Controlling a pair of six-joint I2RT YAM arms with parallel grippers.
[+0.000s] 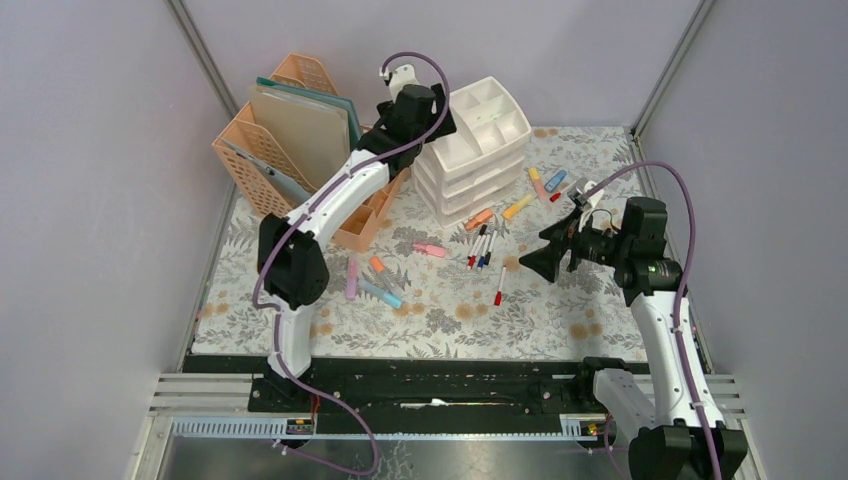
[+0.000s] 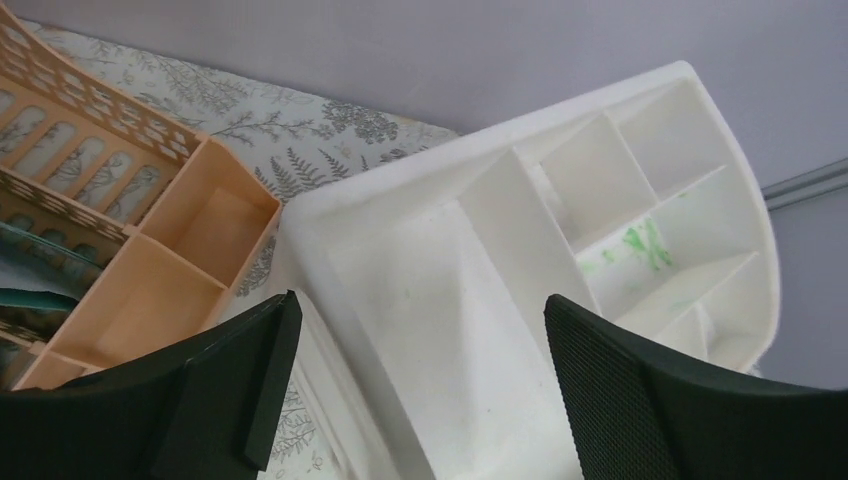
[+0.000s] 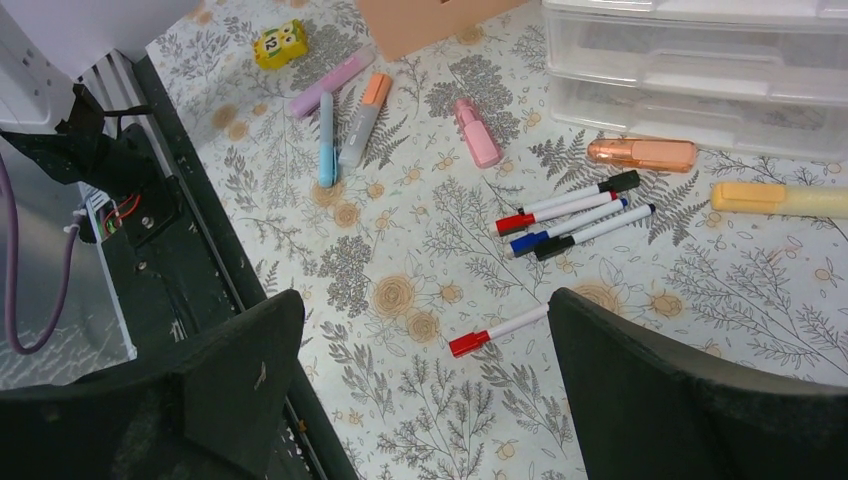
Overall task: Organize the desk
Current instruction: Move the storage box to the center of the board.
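The desk is covered with a pale fern-and-flower cloth, with a black rail along its near edge. My left gripper is open and empty, right above the top tray of the white drawer unit. My right gripper is open and empty, held above the cloth. A red-capped marker lies on the cloth between its fingers in the right wrist view, and it also shows in the top view. Several markers lie together beyond it.
Highlighters lie scattered: pink, orange, yellow, blue, purple. A small yellow block lies near the rail. The peach file rack holds folders at the back left. More pens lie right of the drawers.
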